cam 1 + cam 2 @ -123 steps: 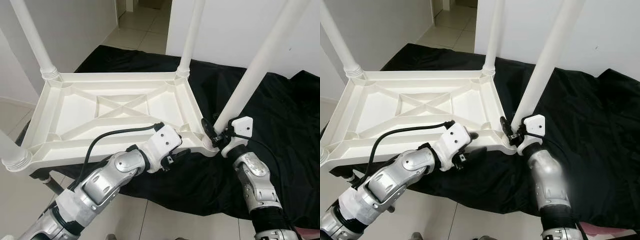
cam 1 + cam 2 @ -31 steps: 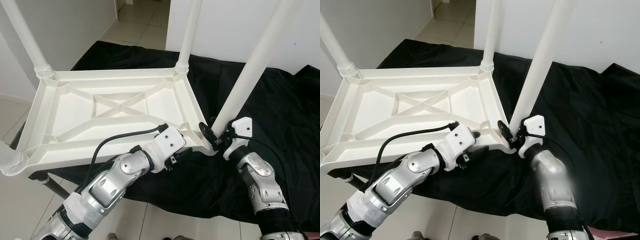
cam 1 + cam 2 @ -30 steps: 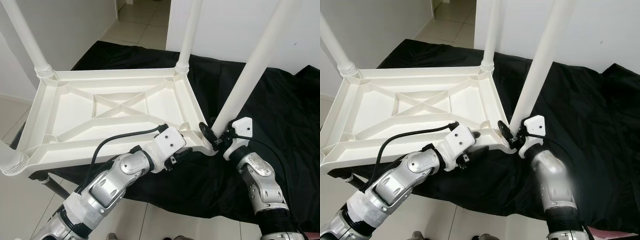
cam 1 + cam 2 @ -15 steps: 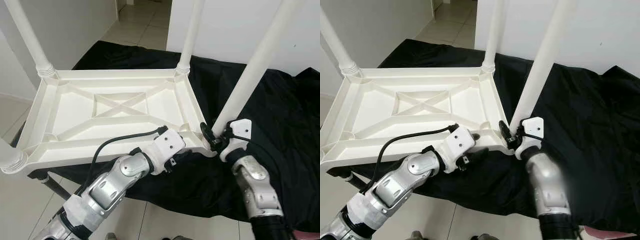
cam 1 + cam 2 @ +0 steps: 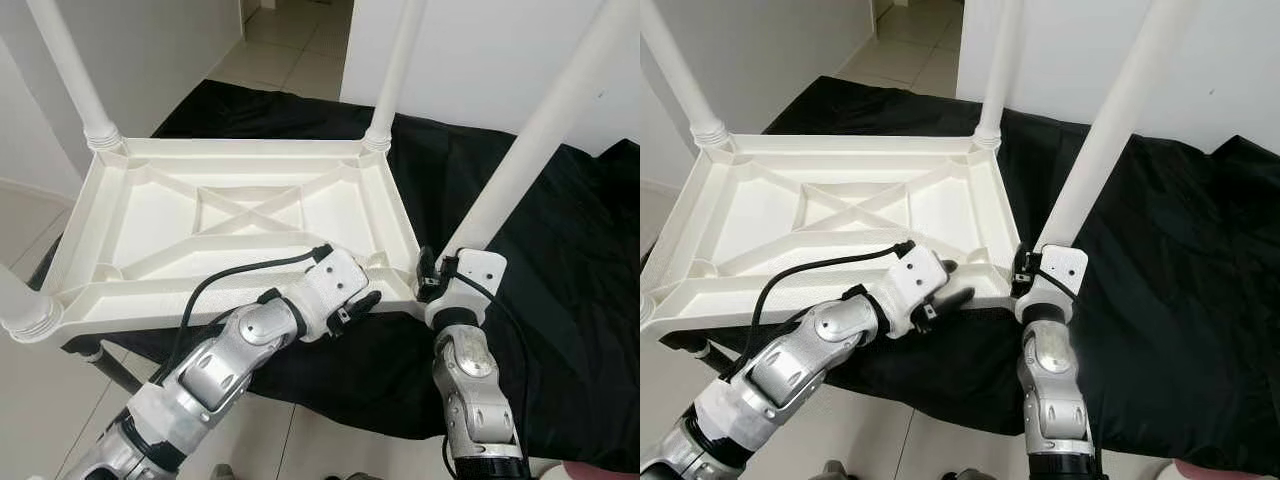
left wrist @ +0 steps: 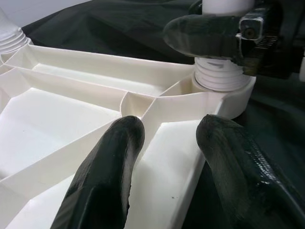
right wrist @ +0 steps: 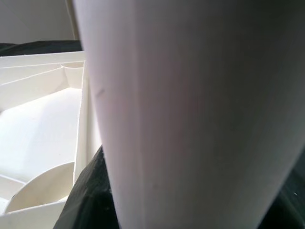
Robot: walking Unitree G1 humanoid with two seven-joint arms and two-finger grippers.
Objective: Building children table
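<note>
On black cloth [image 5: 560, 250], upturned table [image 5: 240, 215], legs upward

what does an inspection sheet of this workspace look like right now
surface: black cloth over a low stand.
job's things: white table top upside down, four white legs up; near-right leg at its corner socket.
clutter: nothing seen.
grippers: left gripper open, fingers straddling the top's near edge; right gripper at the near-right leg's base.
cables: black cable over left wrist.
surroundings: white walls, tiled floor.
</note>
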